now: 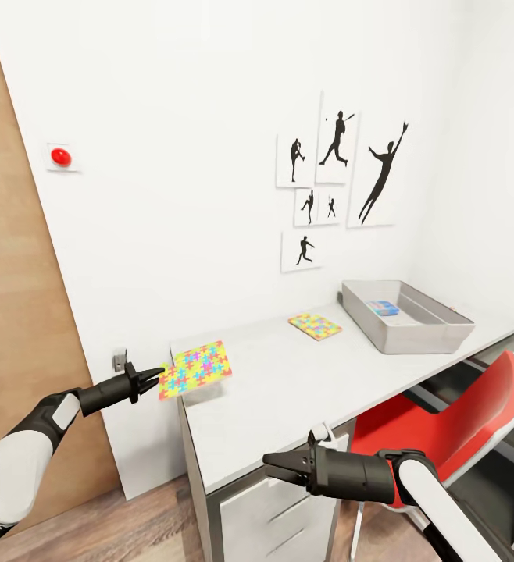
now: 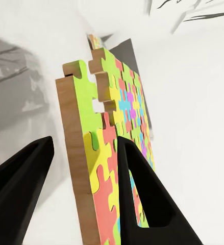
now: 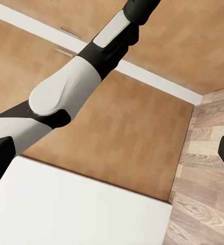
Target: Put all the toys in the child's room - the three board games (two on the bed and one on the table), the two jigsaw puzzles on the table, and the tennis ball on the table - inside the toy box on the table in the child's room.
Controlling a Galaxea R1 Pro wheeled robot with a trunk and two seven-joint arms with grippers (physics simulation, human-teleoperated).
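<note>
Item: left hand [image 1: 157,373] — closed on the near edge of one jigsaw puzzle [image 1: 195,369], which is raised off the tabletop [image 1: 288,390] at its left end. The left wrist view shows the mat's [image 2: 109,153] edge standing between the two fingers [image 2: 142,199], one each side.

Item: right hand [image 1: 276,465] — low, in front of the drawers [image 1: 265,515]; fingers are wide open with nothing between them, though exact opening cannot be told.

Item: second jigsaw puzzle [image 1: 315,325] — flat on the tabletop, between the held mat and the toy box [image 1: 444,332].

Item: toy box — at the far right of the tabletop, by the wall; a blue board game [image 1: 383,307] already lies inside.

Handling note (judgement): the mat is thin and pinched at one edge only, so it is likely to sag or swing. Carry it level and slowly over the second mat, clear the box's near rim, and lower it well inside before releasing. A red chair [image 1: 452,421] stands below the box.
</note>
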